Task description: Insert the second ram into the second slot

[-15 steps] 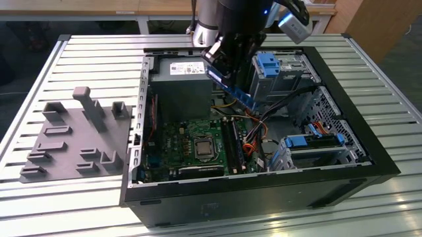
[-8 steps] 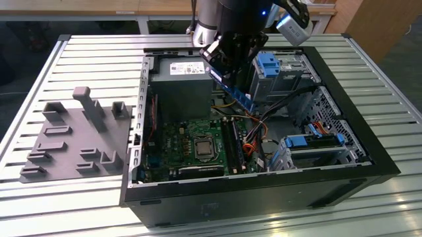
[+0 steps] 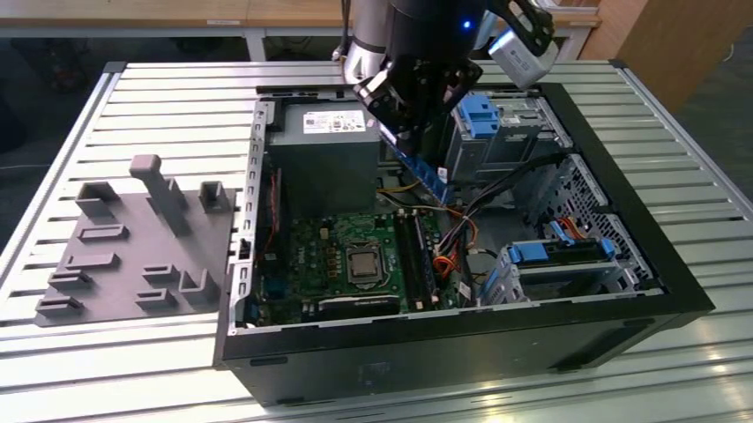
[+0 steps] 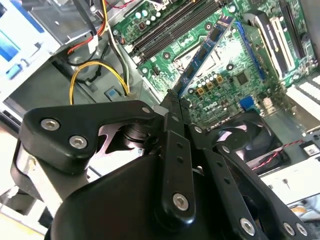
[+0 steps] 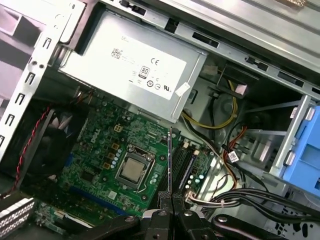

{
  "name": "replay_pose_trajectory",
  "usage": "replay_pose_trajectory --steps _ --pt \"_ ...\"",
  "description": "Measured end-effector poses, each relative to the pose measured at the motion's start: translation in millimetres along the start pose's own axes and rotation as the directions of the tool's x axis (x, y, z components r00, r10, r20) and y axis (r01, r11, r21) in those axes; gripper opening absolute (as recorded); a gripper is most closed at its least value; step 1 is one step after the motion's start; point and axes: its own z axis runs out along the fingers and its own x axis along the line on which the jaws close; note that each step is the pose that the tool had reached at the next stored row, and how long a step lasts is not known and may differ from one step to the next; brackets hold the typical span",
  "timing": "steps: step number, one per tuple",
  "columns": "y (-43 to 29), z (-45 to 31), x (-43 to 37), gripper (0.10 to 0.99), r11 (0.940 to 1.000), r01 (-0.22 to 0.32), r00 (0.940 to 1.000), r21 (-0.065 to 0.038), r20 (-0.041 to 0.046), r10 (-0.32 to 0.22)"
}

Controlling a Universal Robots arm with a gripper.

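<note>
The gripper, fingers clamped tight on the second ram, holds the blue strip tilted above the green motherboard.

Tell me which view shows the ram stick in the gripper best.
The second wrist view: the second ram shows its chip-lined face, held by the gripper above the motherboard. The first wrist view sees it edge-on, a thin line. The exterior view shows a slanted blue strip under the arm.
</note>
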Motion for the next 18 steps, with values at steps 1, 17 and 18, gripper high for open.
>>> replay_pose_trajectory --steps 1,17,18 --pt "0.0 0.1 0.0 0.118 0.9999 -0.013 0.9999 0.001 0.0002 0.013" --pt "0.0 1.7 0.0 0.118 0.9643 -0.265 0.9643 0.002 0.0062 0.265" --pt "0.0 1.8 0.0 0.118 0.9604 -0.279 0.9604 0.002 0.0066 0.279"
